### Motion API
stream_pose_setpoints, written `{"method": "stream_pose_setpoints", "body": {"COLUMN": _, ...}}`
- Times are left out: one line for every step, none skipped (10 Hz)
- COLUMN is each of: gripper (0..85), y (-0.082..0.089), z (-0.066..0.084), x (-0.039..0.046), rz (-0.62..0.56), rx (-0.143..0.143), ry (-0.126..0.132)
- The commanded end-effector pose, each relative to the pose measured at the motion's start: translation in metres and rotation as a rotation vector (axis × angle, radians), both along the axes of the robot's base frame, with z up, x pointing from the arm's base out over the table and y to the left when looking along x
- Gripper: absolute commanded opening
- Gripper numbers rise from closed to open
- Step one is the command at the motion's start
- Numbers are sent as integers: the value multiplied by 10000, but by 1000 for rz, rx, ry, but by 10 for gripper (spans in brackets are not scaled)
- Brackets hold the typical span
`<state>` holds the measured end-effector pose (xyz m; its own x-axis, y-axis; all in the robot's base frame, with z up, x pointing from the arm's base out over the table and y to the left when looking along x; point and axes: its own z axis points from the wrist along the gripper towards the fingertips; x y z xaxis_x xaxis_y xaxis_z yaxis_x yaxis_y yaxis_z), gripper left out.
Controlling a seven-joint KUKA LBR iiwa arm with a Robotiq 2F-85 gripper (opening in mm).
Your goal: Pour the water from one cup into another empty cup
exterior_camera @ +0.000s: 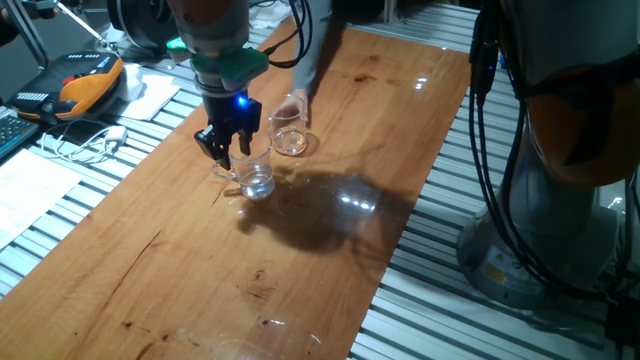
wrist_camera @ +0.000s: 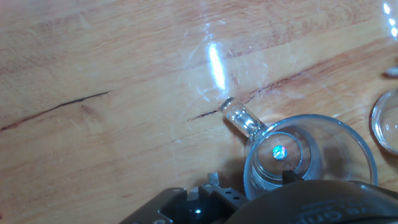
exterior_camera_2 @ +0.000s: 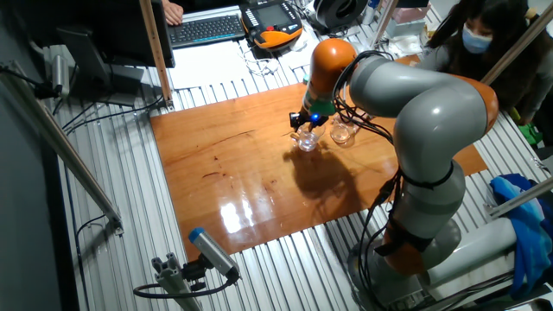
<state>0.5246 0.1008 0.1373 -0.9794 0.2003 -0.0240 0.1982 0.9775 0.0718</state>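
Glass is the material of both vessels, so expect reflections and faint edges. The handled mug [exterior_camera: 256, 175] stands upright on the wooden tabletop [exterior_camera: 330, 260] with a small amount of water [exterior_camera: 259, 186] in its base. The gripper [exterior_camera: 226, 153] hangs directly over the mug's handle-side rim, fingers pointing down. In the hand view the mug sits at the lower right of the frame, partly under the hand housing, and its looped handle [wrist_camera: 241, 118] projects up and to the left, away from the body.

Jaw state: the fingers have not closed on the rim or the handle. They are part open and above rim height, with no contact.

Key relation: the empty tumbler [exterior_camera: 290, 130] stands near the mug, on the far side of it in the view from the table end, apart from it and not touching. A person's hand [exterior_camera: 297, 103] rests at the tumbler's rim. Your judgement should be that the pour will travel from the mug toward that tumbler, so the handle points away from the pour direction.

Surface: the tabletop is glossy, cracked along the grain and strongly reflective. Ribbed aluminium [exterior_camera: 440, 290] borders it. Cables [exterior_camera: 490, 150] and the arm's base [exterior_camera_2: 415, 233] stand to one side.
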Motion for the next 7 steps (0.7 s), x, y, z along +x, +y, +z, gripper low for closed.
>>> {"method": "stream_pose_setpoints", "body": {"gripper": 340, "y": 1, "z": -2, "x": 1, "rz": 5, "rx": -3, "ry": -1}}
{"method": "stream_pose_setpoints", "body": {"gripper": 340, "y": 1, "z": -4, "x": 3, "rz": 11, "rx": -11, "ry": -6}}
{"method": "stream_pose_setpoints", "body": {"gripper": 340, "y": 0, "z": -8, "x": 6, "rz": 14, "rx": -14, "ry": -8}}
{"method": "stream_pose_setpoints", "body": {"gripper": 340, "y": 1, "z": -11, "x": 8, "rz": 16, "rx": -16, "ry": -2}}
{"method": "stream_pose_setpoints", "body": {"gripper": 340, "y": 0, "z": -17, "x": 12, "rz": 18, "rx": -19, "ry": 1}}
{"method": "stream_pose_setpoints", "body": {"gripper": 340, "y": 2, "z": -23, "x": 16, "rz": 24, "rx": -28, "ry": -2}}
{"method": "stream_pose_setpoints", "body": {"gripper": 340, "y": 4, "z": -24, "x": 16, "rz": 24, "rx": -28, "ry": -4}}
